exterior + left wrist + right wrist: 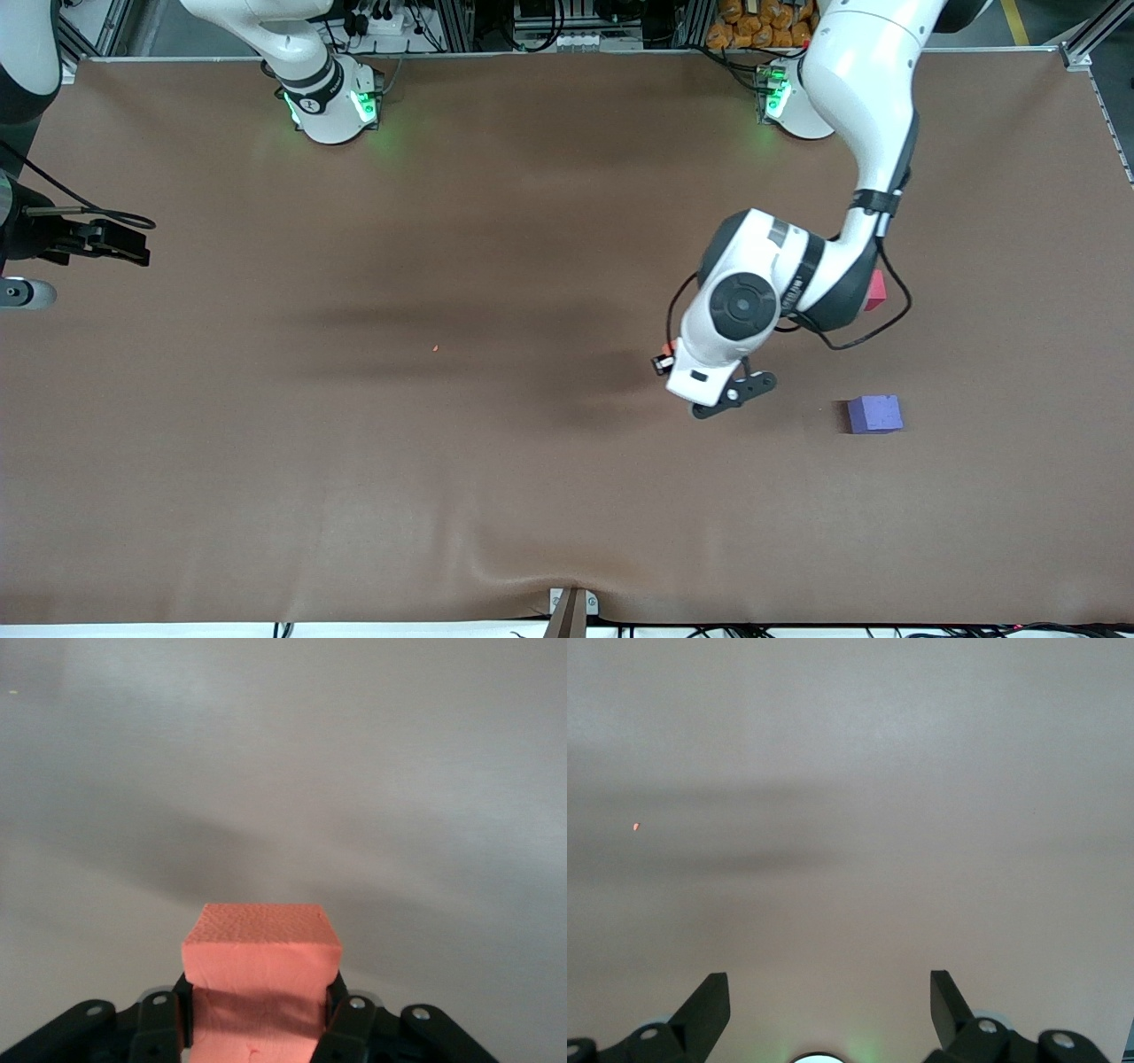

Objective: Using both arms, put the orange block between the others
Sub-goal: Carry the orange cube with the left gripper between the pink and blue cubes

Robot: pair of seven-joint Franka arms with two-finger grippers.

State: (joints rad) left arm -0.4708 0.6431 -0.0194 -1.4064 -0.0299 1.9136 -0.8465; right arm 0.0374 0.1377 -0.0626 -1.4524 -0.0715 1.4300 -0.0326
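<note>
In the left wrist view the orange block [262, 948] sits clamped between the black fingers of my left gripper [257, 1014], which is shut on it above bare table. In the front view the left arm's wrist [740, 310] hides that gripper and the block; it hangs over the table beside the two others, toward the right arm's end. The pinkish-red cube [876, 291] peeks out from under the left arm. The purple-blue cube [874, 414] lies nearer the front camera. My right gripper [828, 992] is open and holds nothing; it waits at the right arm's end of the table [124, 241].
A brown mat [496, 221] covers the whole table. A tiny orange crumb [436, 348] lies on it near the middle and also shows in the right wrist view as a crumb [636, 827]. The mat has a wrinkle [496, 558] by its near edge.
</note>
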